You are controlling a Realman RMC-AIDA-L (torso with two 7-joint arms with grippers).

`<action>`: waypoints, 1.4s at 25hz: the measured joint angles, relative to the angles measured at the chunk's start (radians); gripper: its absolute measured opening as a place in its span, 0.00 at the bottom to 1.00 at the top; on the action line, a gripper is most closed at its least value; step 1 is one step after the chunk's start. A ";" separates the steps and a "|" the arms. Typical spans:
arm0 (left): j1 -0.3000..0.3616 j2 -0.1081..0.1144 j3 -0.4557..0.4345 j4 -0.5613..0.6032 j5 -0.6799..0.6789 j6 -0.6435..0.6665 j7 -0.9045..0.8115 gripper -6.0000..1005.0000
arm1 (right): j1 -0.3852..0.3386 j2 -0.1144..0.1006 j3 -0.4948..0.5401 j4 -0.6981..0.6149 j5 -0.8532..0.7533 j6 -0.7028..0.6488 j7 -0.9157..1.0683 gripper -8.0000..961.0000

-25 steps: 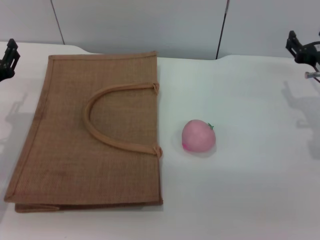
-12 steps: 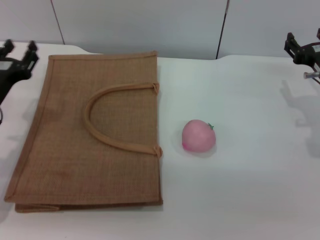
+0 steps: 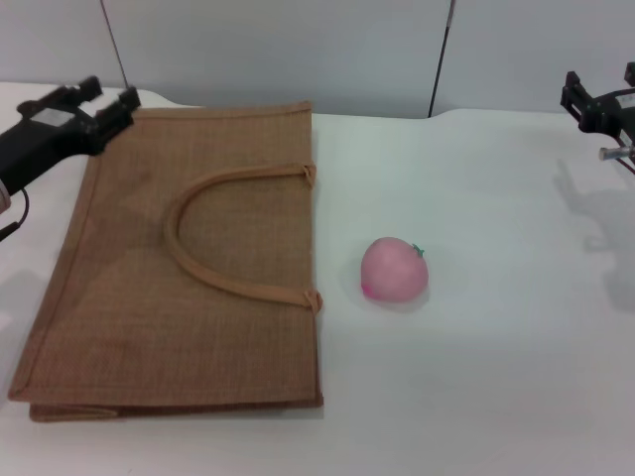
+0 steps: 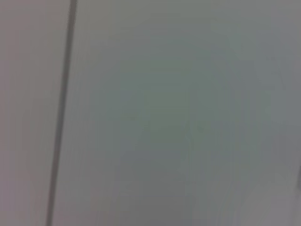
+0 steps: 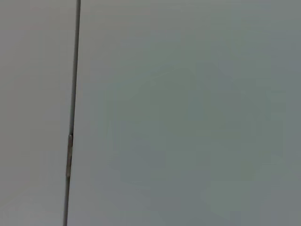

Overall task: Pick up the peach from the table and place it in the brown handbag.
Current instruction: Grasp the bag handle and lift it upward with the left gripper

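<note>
The pink peach (image 3: 394, 270) lies on the white table (image 3: 496, 347), just right of the brown handbag (image 3: 189, 268). The handbag lies flat on the table's left half, one arched handle (image 3: 213, 233) on top. My left gripper (image 3: 107, 97) is open and empty, held above the bag's far left corner. My right gripper (image 3: 600, 91) is at the far right edge, high above the table and well away from the peach. Both wrist views show only a plain grey wall.
A grey panelled wall (image 3: 298, 50) stands behind the table. The table's far edge runs just behind the bag.
My left arm has moved in from the left edge towards the bag's far left corner. The right gripper, the peach and the bag have stayed in place.
</note>
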 joint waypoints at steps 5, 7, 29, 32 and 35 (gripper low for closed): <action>-0.007 0.018 -0.003 0.104 0.252 -0.006 -0.210 0.60 | 0.000 0.001 0.000 -0.004 0.000 0.001 0.000 0.80; -0.012 0.021 -0.003 0.142 0.340 -0.010 -0.279 0.60 | 0.000 0.001 -0.001 -0.007 0.000 0.009 0.000 0.80; -0.100 0.057 -0.061 0.166 0.763 -0.047 -0.487 0.60 | -0.007 0.003 -0.009 -0.037 0.000 0.037 0.001 0.80; -0.103 0.053 -0.080 0.165 0.788 -0.045 -0.488 0.60 | -0.007 0.003 -0.009 -0.037 -0.001 0.037 0.001 0.80; -0.108 0.052 -0.083 0.148 0.796 -0.036 -0.485 0.60 | -0.007 0.003 -0.011 -0.037 -0.002 0.037 0.001 0.80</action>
